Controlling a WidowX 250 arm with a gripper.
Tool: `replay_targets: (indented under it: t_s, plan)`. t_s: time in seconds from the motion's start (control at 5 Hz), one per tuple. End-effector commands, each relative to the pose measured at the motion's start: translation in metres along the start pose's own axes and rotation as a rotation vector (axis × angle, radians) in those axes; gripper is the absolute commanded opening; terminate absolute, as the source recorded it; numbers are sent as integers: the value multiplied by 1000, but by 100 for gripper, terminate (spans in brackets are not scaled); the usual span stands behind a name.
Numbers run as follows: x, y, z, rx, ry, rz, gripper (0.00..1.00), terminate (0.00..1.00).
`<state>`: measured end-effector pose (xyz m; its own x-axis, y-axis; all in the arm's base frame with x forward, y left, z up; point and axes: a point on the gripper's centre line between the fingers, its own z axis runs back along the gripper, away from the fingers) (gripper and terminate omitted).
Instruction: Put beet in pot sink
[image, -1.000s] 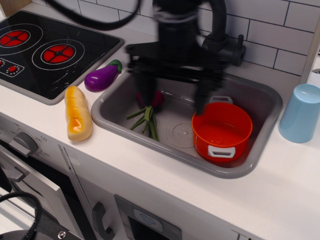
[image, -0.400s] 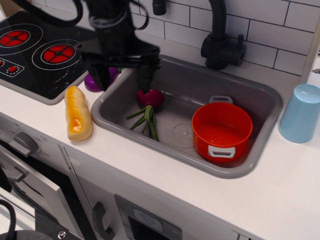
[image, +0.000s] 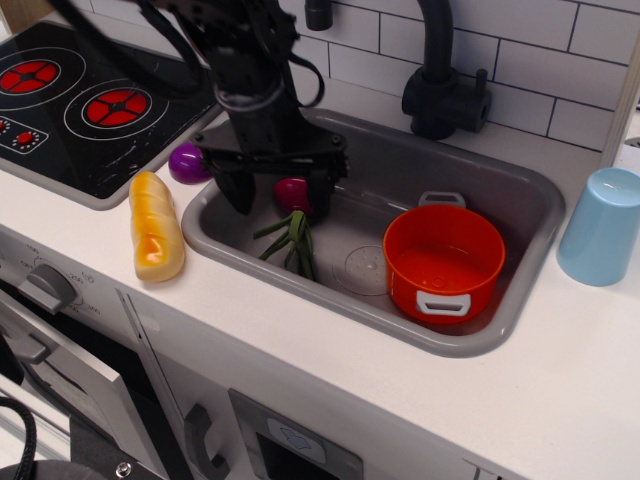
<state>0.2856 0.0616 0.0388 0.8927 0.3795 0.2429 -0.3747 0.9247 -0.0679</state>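
The beet lies on the floor of the grey sink, at its left end, with its dark green stalks pointing toward the front. My black gripper is open and low in the sink. One finger stands left of the magenta bulb and the other finger right of it. I cannot tell whether the fingers touch the bulb. The orange-red pot stands empty at the sink's right end, apart from the gripper.
A purple eggplant, partly hidden by the arm, and a yellow bread loaf lie on the counter left of the sink. A black stove is at far left. A black faucet stands behind the sink. A light blue cup stands at right.
The gripper swept left from above the pot to the sink's left end, then came down so its open fingers straddle the beet bulb. The beet and the pot have not moved.
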Motion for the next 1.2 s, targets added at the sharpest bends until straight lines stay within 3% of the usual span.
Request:
replay_targets:
  t_s: [0.0, 0.2, 0.4, 0.6, 0.8, 1.0]
  plan:
    - [21, -6, -22, 62, -57, 35, 100, 0]
    - [23, -3, -40, 103, -67, 32, 100, 0]
    - [18, -7, -60, 95, -45, 31, 100, 0]
    - [14, -7, -66, 100, -61, 40, 100, 0]
    - [15, -5, -59, 78, -39, 55, 0, 0]
    - [18, -4, -50, 80, -46, 48, 0, 0]
